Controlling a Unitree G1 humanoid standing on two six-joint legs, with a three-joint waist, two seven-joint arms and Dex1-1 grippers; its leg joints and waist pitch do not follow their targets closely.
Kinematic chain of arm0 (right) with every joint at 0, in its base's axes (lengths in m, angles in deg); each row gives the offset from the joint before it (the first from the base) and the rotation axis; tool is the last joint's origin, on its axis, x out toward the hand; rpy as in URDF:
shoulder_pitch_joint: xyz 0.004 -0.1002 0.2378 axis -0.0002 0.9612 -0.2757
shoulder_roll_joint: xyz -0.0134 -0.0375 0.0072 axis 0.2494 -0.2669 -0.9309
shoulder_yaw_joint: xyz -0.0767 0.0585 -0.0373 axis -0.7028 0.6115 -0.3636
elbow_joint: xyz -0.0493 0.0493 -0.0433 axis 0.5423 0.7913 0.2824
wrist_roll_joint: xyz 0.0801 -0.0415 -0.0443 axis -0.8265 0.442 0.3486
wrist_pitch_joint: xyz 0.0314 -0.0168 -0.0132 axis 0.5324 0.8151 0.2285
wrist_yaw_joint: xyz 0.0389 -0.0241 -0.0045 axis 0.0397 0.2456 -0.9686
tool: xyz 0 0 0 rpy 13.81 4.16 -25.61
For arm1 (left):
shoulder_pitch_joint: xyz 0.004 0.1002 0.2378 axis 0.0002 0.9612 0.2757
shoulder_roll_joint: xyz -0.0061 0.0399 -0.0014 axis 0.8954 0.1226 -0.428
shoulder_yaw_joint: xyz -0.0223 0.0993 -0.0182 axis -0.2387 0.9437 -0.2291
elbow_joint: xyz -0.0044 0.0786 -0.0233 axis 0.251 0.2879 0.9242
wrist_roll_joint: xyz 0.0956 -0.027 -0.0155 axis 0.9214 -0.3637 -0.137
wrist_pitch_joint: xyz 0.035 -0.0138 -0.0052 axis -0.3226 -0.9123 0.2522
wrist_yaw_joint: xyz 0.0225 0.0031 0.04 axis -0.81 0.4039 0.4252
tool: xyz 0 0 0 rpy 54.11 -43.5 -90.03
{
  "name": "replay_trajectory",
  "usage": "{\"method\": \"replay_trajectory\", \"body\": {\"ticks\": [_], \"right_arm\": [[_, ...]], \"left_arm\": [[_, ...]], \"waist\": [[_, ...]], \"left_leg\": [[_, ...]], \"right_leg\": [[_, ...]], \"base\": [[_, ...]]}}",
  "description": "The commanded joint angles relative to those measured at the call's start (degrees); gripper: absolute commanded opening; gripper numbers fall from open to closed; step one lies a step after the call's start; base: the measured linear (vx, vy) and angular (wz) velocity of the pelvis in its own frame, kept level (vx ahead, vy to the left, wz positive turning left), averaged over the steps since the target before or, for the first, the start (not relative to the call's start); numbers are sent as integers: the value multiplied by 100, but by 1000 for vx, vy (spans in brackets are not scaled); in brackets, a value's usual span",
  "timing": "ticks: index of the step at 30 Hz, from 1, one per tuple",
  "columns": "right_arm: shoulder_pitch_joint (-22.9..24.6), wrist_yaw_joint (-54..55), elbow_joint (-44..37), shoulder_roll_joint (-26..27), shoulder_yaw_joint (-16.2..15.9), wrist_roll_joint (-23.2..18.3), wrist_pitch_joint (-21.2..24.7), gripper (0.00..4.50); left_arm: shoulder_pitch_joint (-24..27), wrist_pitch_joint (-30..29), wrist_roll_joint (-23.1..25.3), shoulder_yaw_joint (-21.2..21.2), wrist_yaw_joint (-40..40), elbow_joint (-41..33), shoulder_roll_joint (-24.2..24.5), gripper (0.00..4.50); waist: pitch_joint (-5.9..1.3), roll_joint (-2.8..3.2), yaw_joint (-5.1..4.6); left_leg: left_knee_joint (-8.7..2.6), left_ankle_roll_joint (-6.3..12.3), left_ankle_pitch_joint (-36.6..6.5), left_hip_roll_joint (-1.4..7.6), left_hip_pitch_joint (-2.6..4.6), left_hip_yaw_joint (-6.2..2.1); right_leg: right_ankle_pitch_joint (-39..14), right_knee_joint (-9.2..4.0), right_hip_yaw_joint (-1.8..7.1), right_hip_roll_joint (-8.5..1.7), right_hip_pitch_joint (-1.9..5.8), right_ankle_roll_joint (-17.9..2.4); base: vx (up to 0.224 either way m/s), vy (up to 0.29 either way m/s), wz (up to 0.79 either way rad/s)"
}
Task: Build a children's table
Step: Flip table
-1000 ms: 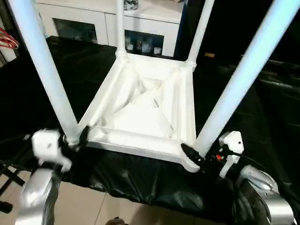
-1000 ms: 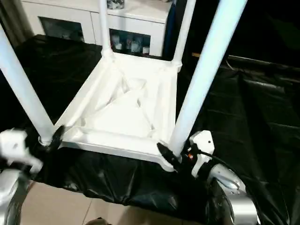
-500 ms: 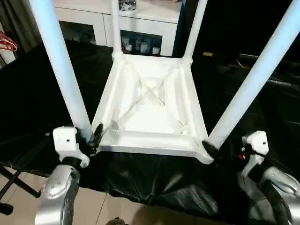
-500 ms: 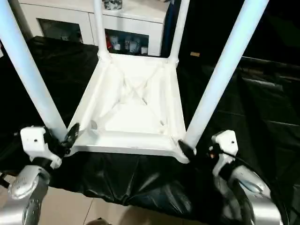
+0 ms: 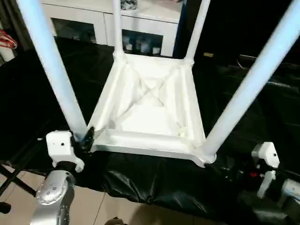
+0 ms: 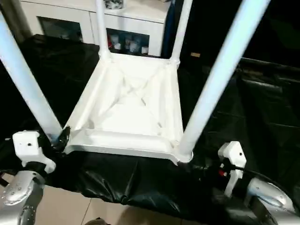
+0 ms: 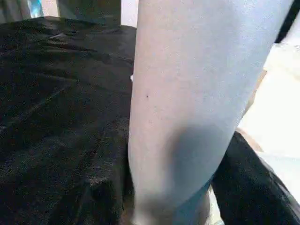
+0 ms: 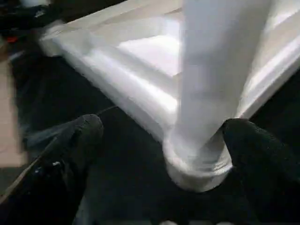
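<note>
Left of the top (image 5: 150, 108): left claw (image 5: 86, 137) at the base of the near-left leg (image 5: 56, 79), closed round it just above the corner socket. Seen from the left wrist, leg pressed against one black finger (image 7: 253, 187). Probably held low to steady the joint where the leg seats.

Centre: top lying upside down on the black-draped table (image 5: 154, 183), ribbed underside up, near edge close to the table's front. Turned over so the sockets face up and take the legs. All four legs standing in their corners, the two far ones (image 5: 117, 28) rising on the top's far side, in front of the cabinet (image 5: 140, 23).

Right of the top: near-right leg (image 5: 248, 89) upright in its socket (image 8: 197, 168), leaning slightly outward. Right claw (image 8: 164, 129) wide open and holding nothing, just clear of that socket and aimed at it, fingertips either side of the leg base but short of it.

Judged from this: assembly nearly complete, with flipping the piece upright likely left to do. Risk of a loosely seated leg dropping out during the turn.
</note>
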Motion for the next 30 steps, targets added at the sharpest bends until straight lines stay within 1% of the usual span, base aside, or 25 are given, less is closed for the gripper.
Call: {"method": "replay_trajectory", "body": {"ticks": [1, 3, 4, 5, 7, 8, 10, 11, 12, 13, 14, 15, 16, 17, 18, 19, 20, 21, 22, 23, 24, 25, 27, 28, 30], "right_arm": [[106, -429, -539, -170, -331, -308, 339, 450], [164, -504, -637, -241, -370, -348, 419, 450], [190, -519, -702, -297, -365, -403, 483, 450], [189, -478, -716, -309, -316, -431, 504, 450], [189, -478, -716, -309, -316, -431, 504, 450], [148, -379, -676, -297, -227, -447, 511, 450], [100, -328, -698, -301, -132, -597, 654, 450], [89, -317, -711, -295, -138, -613, 683, 450], [-33, -165, -725, -169, -276, -583, 793, 450], [-91, -94, -724, -109, -340, -563, 831, 450], [-314, 250, -605, 138, -565, -357, 927, 450], [-396, 354, -553, 233, -653, -280, 932, 450], [-396, 354, -553, 233, -653, -280, 932, 450], [-466, 443, -507, 320, -733, -235, 963, 450], [-554, 534, -445, 403, -886, -144, 993, 450], [-588, 530, -451, 442, -967, -145, 1010, 450], [-604, 520, -468, 458, -1004, -166, 1030, 450], [-656, 585, -436, 515, -1035, -145, 1058, 450], [-707, 671, -400, 567, -1054, -117, 1091, 450], [-742, 747, -378, 600, -1060, -94, 1115, 450], [-804, 877, -342, 659, -1061, -56, 1154, 450], [-876, 1015, -288, 749, -1036, -36, 1184, 450], [-1065, 1393, -95, 1046, -926, -34, 1245, 450], [-1214, 1659, 94, 1262, -865, -36, 1265, 450], [-1274, 1774, 189, 1360, -830, -48, 1255, 450]], "left_arm": [[-94, -182, -269, 169, -9, -119, -151, 223], [-99, -238, -295, 182, -6, -153, -174, 221], [-119, -296, -306, 200, 9, -191, -194, 221], [-141, -349, -298, 249, -5, -225, -197, 221], [-141, -349, -298, 249, -5, -225, -197, 221], [-189, -410, -252, 290, 16, -236, -205, 221], [-292, -529, -252, 346, 17, -229, -254, 221], [-310, -549, -268, 353, 8, -227, -266, 221], [-395, -664, -448, 331, 21, -251, -391, 221], [-430, -711, -529, 308, 41, -265, -450, 221], [-544, -841, -770, 244, 100, -302, -619, 221], [-591, -891, -854, 224, 117, -314, -676, 221], [-591, -891, -854, 224, 117, -314, -676, 221], [-636, -940, -919, 213, 138, -325, -725, 221], [-729, -1080, -1013, 190, 219, -352, -823, 221], [-803, -1162, -1080, 176, 276, -363, -890, 221], [-849, -1215, -1116, 165, 306, -372, -930, 221], [-903, -1257, -1140, 186, 313, -373, -969, 221], [-944, -1298, -1150, 205, 315, -378, -1002, 221], [-966, -1337, -1143, 210, 323, -391, -1027, 221], [-1004, -1388, -1132, 218, 328, -410, -1058, 221], [-1041, -1415, -1119, 231, 321, -419, -1082, 221], [-1123, -1449, -1071, 269, 293, -422, -1156, 221], [-1186, -1481, -1075, 314, 309, -419, -1188, 221], [-1206, -1506, -1094, 335, 323, -423, -1186, 221]], "waist": [[-181, -64, 23], [-168, -61, 18], [-175, -90, 33], [-172, -83, 33], [-181, -73, 33], [-185, -50, 29], [-188, -39, 48], [-190, -24, 53], [-199, -9, 63], [-200, -18, 57], [-205, -30, 42], [-209, -34, 32], [-207, -27, 29], [-211, -25, 39], [-221, -59, 37], [-231, -36, 49], [-231, -61, 57], [-230, -44, 61], [-239, -59, 58], [-252, -115, 57], [-247, -96, 53], [-250, -117, 45], [-251, -85, 28], [-248, -89, 6], [-259, -85, 15]], "left_leg": [[-570, 410, -1107, 657, 2, -338], [-580, 377, -1193, 659, 12, -339], [-578, 305, -1202, 661, 28, -347], [-579, 279, -1198, 662, 31, -342], [-582, 228, -1145, 663, 27, -344], [-576, 217, -1129, 657, 33, -333], [-563, 243, -1103, 646, 52, -319], [-557, 257, -1068, 644, 46, -316], [-554, 258, -999, 645, 27, -324], [-552, 255, -959, 645, 26, -324], [-549, 246, -906, 637, 16, -330], [-546, 216, -902, 636, 25, -324], [-546, 191, -915, 634, 28, -324], [-542, 179, -919, 631, 31, -322], [-545, 154, -832, 637, 17, -317], [-537, 141, -784, 635, 17, -319], [-529, 172, -740, 632, 24, -306], [-526, 178, -721, 637, 21, -303], [-523, 210, -613, 637, 7, -309], [-512, 247, -460, 632, -2, -306], [-507, 266, -392, 632, 3, -301], [-502, 274, -366, 631, 7, -293], [-508, 259, -341, 625, 8, -301], [-513, 211, -403, 619, 12, -295], [-508, 161, -364, 623, 28, -286]], "right_leg": [[-1392, -499, 386, -679, 155, -829], [-1603, -530, 387, -685, 132, -782], [-1740, -536, 393, -696, 124, -751], [-1736, -536, 394, -689, 113, -756], [-1541, -515, 388, -677, 119, -800], [-1367, -513, 393, -662, 114, -824], [-1202, -506, 403, -666, 114, -866], [-1168, -506, 401, -668, 121, -891], [-1152, -494, 397, -679, 140, -895], [-1131, -489, 391, -669, 137, -901], [-1128, -476, 380, -671, 143, -931], [-1237, -487, 376, -678, 126, -946], [-1284, -485, 378, -680, 124, -958], [-1306, -490, 379, -679, 125, -953], [-1135, -461, 378, -664, 135, -996], [-1052, -440, 376, -666, 137, -1013], [-947, -436, 378, -665, 131, -1041], [-893, -431, 382, -670, 135, -1055], [-756, -410, 378, -671, 148, -1068], [-630, -386, 372, -669, 157, -1056], [-554, -393, 371, -665, 147, -1047], [-511, -392, 370, -657, 149, -1042], [-445, -380, 366, -655, 142, -1071], [-522, -392, 366, -662, 141, -1108], [-450, -380, 367, -659, 149, -1118]], "base": [[0, 0, 0], [0, 0, 0], [0, 0, 0], [0, 0, 0], [0, 0, 0], [0, 0, 0], [0, 0, 0], [0, 0, 0], [0, 0, 0], [0, 0, 0], [0, 0, 0], [0, 0, 0], [0, 0, 0], [0, 0, 0], [0, 0, 0], [0, 0, 0], [0, 0, 0], [0, 0, 0], [0, 0, 0], [0, 0, 0], [0, 0, 0], [0, 0, 0], [0, 0, 0], [0, 0, 0], [0, 0, 0]]}}
